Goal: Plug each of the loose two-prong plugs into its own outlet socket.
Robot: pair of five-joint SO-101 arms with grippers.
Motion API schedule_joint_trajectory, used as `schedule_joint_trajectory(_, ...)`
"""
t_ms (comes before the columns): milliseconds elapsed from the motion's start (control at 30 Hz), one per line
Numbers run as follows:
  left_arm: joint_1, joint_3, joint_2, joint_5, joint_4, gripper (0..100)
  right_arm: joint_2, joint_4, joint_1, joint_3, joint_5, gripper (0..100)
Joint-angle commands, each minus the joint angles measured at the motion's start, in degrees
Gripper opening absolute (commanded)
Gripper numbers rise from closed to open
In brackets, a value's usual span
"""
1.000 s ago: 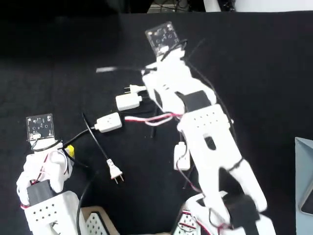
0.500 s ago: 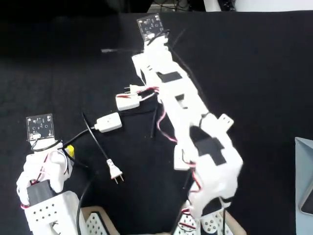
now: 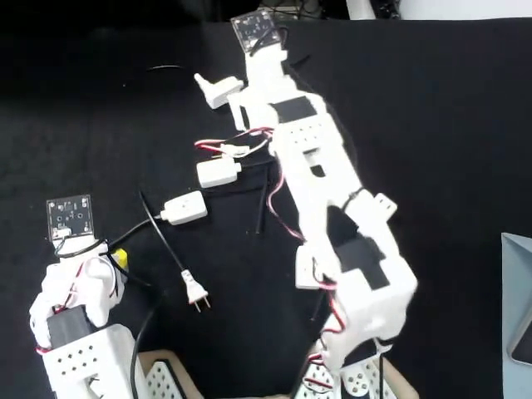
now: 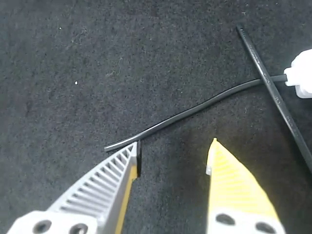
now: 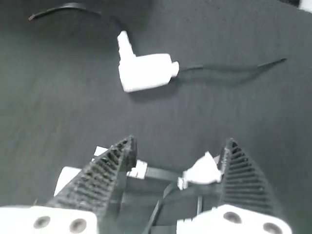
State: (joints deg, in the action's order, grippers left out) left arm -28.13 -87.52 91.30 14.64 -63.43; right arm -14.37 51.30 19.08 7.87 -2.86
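Note:
A white angled plug (image 5: 145, 71) with a black cord lies on the black mat beyond my right gripper (image 5: 178, 141), which is open and holds nothing. From above, this plug (image 3: 214, 90) lies far back, just off the stretched right arm's tip. A small two-prong plug (image 3: 230, 151) lies beside a white socket block (image 3: 218, 173). A second socket block (image 3: 184, 208) has a black cord. Another loose two-prong plug (image 3: 194, 292) lies nearer the front. My left gripper (image 4: 174, 145) hangs open over a black cord (image 4: 195, 109), near the front left (image 3: 116, 258).
The right arm (image 3: 332, 216) spans the middle of the table, with red and white wires hanging over the sockets. A white piece (image 3: 307, 270) lies partly under it. A grey object (image 3: 519, 299) sits at the right edge. Black cords cross the mat front left.
The right arm has stretched farther toward the back of the table, and the white angled plug now shows just beyond its tip. The left arm has kept still.

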Motion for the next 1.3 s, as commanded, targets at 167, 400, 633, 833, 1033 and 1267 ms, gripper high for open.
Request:
schedule_joint_trajectory(167, -0.1, 0.5, 0.4, -0.2, 0.2, 24, 9.4, 24.5, 0.5, 3.6, 0.6, 19.0)
schedule_joint_trajectory(400, -0.2, 0.4, 0.4, -0.2, 0.2, 24, 10.9, 41.5, 0.3, 3.5, 0.6, 18.5)
schedule_joint_trajectory(633, -0.2, 0.4, 0.4, -0.2, 0.2, 24, 16.7, 43.2, 0.1, -7.8, 1.8, 18.5)
schedule_joint_trajectory(833, -0.4, 0.3, 0.4, -0.2, 0.2, 24, 19.5, 26.4, -3.8, -27.0, 2.6, 18.5)
schedule_joint_trajectory(1033, -0.2, 0.3, 0.4, -0.2, 0.2, 24, 19.5, 12.2, -4.8, -40.6, 2.6, 18.5)
schedule_joint_trajectory(1267, -0.3, 0.3, 0.4, -0.2, 0.2, 24, 13.2, 2.1, -8.5, -43.9, 2.6, 18.4)
